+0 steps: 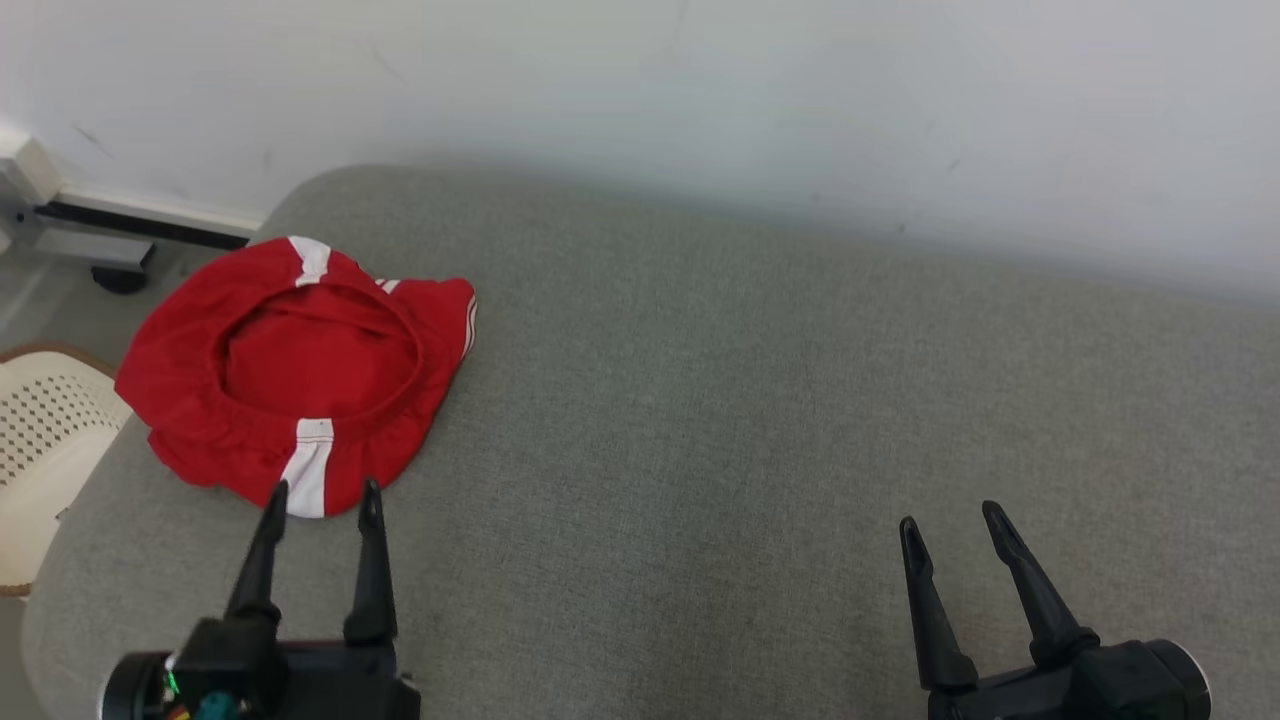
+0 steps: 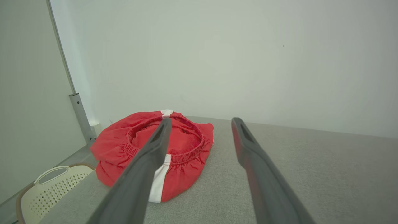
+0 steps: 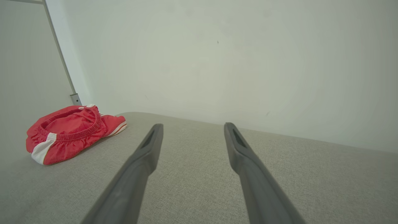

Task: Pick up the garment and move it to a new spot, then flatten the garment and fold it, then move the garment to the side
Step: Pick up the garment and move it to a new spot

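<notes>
One pair of red shorts (image 1: pixel 300 370) with white stripes lies bunched at the middle left of the head view, on a grey cloth-covered table top. At its near edge is the left gripper (image 1: pixel 324 490), jaws wide and empty. The right gripper (image 1: pixel 948 515), lower right, is well apart from it, jaws also wide.

Garment (image 1: pixel 300 370) is looking like soft matt cloth, elastic band puckering. Table cloth is showing coarse weave. Fingers (image 1: pixel 372 570) are looking matt plastic; basket (image 1: pixel 45 420) smooth plastic.
</notes>
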Robot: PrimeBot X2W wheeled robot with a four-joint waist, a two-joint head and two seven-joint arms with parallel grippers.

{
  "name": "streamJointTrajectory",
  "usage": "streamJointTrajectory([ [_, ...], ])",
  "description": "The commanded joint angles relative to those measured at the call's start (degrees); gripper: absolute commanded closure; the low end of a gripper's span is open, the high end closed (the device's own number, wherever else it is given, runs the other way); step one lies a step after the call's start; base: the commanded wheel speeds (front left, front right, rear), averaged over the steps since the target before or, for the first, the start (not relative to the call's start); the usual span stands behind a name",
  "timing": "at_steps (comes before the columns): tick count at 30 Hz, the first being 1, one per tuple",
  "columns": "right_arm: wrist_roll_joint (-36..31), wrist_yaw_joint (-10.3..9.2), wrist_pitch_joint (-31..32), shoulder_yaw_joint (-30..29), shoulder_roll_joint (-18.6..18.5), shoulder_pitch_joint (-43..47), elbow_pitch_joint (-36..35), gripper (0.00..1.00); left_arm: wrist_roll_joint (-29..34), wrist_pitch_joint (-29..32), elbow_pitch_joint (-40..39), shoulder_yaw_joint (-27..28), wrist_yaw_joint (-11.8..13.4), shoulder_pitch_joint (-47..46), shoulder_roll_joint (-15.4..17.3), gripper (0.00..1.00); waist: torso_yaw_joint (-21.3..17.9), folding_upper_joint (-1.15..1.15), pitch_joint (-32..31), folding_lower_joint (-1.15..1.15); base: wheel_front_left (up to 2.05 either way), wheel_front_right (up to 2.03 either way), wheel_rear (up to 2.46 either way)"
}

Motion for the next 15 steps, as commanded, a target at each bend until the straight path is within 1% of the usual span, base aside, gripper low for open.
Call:
streamJointTrajectory([
  [1,-0.8,-0.12,0.0,-0.3,0.0,-0.9,-0.1,0.00,-0.3,-0.1,1.1,0.8,0.1,-2.5,0.0,0.00,-0.3,0.00,3.2,0.00,0.00,0.00,0.00],
  [4,-1.8,-0.12,0.0,-0.2,0.0,-1.9,-0.1,0.00,-0.5,-0.1,4.3,2.2,0.1,-6.5,0.0,0.00,-0.5,0.00,5.5,0.00,0.00,0.00,0.00],
  [6,-2.3,-0.12,0.0,-0.1,-0.3,-2.4,0.0,0.00,-0.5,-0.1,7.6,3.3,-0.3,-9.6,0.1,0.00,-0.5,0.00,6.9,0.00,0.00,0.00,0.00],
  [7,-2.3,-0.12,0.0,-0.1,-0.3,-2.4,0.0,0.00,-0.5,-0.1,7.6,3.3,-0.3,-9.6,0.1,0.00,-0.5,0.00,6.9,0.00,0.00,0.00,0.00],
  [9,-2.6,-0.12,0.0,-0.2,-0.9,-3.0,0.0,0.00,-0.8,-0.1,12.3,4.2,-0.9,-13.0,0.4,0.00,-0.5,0.00,8.2,0.00,0.00,0.00,0.00],
  [11,-2.9,-0.12,0.0,-0.1,-1.3,-3.4,0.0,0.00,-0.8,-0.1,16.5,4.9,-1.5,-17.1,1.4,0.00,-0.5,0.00,9.6,0.00,0.00,0.00,0.00],
  [12,-3.1,-0.12,0.0,0.2,-1.9,-4.1,-0.2,0.00,-1.2,-0.1,20.3,5.9,-1.9,-21.1,2.5,0.00,-0.7,0.00,11.0,0.00,0.00,0.00,0.00],
  [15,-3.3,-0.12,0.0,-0.2,-2.7,-4.9,-0.4,0.00,-1.8,-0.1,27.2,6.1,-2.7,-26.5,4.0,0.00,-0.8,0.00,13.1,0.00,0.00,0.00,0.00],
])
